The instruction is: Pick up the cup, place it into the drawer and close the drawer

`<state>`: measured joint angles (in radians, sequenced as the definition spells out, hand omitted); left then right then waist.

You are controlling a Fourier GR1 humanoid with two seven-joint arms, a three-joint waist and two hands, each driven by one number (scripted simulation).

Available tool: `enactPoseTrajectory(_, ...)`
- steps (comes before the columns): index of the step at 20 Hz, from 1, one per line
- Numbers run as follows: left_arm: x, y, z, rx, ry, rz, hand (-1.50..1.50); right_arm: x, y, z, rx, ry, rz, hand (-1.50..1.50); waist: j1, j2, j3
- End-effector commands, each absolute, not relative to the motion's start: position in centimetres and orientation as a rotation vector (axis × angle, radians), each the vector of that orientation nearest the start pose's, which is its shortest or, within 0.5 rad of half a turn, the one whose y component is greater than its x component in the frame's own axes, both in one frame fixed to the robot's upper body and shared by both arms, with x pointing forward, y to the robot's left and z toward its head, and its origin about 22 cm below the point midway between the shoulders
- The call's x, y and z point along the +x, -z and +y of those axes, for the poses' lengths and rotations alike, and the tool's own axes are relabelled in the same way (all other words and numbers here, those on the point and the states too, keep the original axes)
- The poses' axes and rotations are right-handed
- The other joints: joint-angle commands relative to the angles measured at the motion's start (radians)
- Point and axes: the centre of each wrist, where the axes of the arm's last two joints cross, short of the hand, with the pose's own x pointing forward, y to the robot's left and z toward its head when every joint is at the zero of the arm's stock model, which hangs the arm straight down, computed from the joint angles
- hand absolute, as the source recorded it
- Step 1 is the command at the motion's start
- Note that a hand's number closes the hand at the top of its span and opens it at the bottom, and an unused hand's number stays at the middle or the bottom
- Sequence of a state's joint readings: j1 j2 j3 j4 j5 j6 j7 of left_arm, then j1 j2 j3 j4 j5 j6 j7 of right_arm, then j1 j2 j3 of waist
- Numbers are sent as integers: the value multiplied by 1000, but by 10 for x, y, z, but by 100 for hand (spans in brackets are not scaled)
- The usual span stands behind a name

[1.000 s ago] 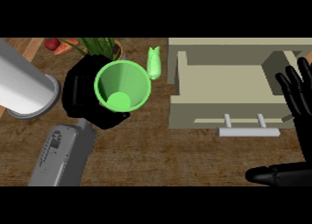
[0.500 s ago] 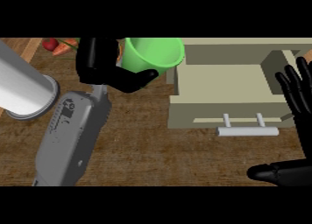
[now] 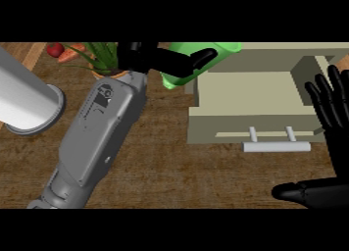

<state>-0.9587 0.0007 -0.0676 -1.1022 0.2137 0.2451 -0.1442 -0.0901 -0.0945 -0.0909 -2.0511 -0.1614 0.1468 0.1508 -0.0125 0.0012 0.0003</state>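
While left hand [image 3: 170,61] fingers grip bright green cup [image 3: 199,59] | drawer [image 3: 246,110] open | right hand [image 3: 336,122] fingers straight

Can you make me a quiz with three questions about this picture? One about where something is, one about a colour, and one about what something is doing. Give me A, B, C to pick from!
1. Where is the cup?
A. In the left hand, by the drawer's back left corner
B. Standing on the counter by the white cylinder
C. Lying beside the drawer's handle

2. What colour is the cup?
A. Red
B. Green
C. Blue

3. What is the drawer doing?
A. It is shut
B. It is pulled open
C. It lies upside down

Answers:
1. A, since the black fingers curl round the cup up near the drawer's back left corner.
2. B, as the cup is bright green.
3. B, because you can see down into the drawer's inside, with its handle toward the robot.

The right hand rests open at the right edge.
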Motion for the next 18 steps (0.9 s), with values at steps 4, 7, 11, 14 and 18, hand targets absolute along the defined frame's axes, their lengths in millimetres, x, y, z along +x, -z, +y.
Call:
enactPoseTrajectory(4,406,-183,40,-248,103,-2026,150,232,-122,-250,134,-144,-1982,-150,-11,2,0)
enactPoseTrajectory(7,423,-174,43,-202,101,-1996,150,216,-145,-259,127,-143,-1978,-150,-21,4,0)
enactPoseTrajectory(11,422,-150,34,-180,112,-1982,150,234,-148,-260,144,-164,-2008,-150,-28,7,0)
enactPoseTrajectory(14,429,-159,26,-183,139,-1941,150,234,-137,-255,164,-145,-2017,-150,-35,9,1)
enactPoseTrajectory(18,430,-155,20,-148,172,-1912,150,241,-134,-256,143,-141,-1999,-150,-41,10,1)
